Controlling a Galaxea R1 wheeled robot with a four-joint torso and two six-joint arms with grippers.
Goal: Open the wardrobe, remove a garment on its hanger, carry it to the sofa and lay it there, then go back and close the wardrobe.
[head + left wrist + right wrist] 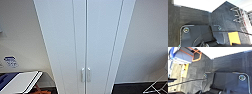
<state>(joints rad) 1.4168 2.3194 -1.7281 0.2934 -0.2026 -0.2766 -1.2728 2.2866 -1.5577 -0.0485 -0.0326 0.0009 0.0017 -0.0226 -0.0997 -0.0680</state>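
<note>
Facing one white wardrobe (85, 37), two slim doors closed (paired handles (85, 74) touching-close); grippers' state: cannot tell.

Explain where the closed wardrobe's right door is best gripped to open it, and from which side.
Grip the right handle of the wardrobe, probably head-on from the front. It is a small upright bar standing out from a flat door, right beside the centre seam. Its twin, the left handle, sits close alongside, so close on it narrowly.

Wardrobe (85, 37) ahead, rack (156, 86) right
</note>
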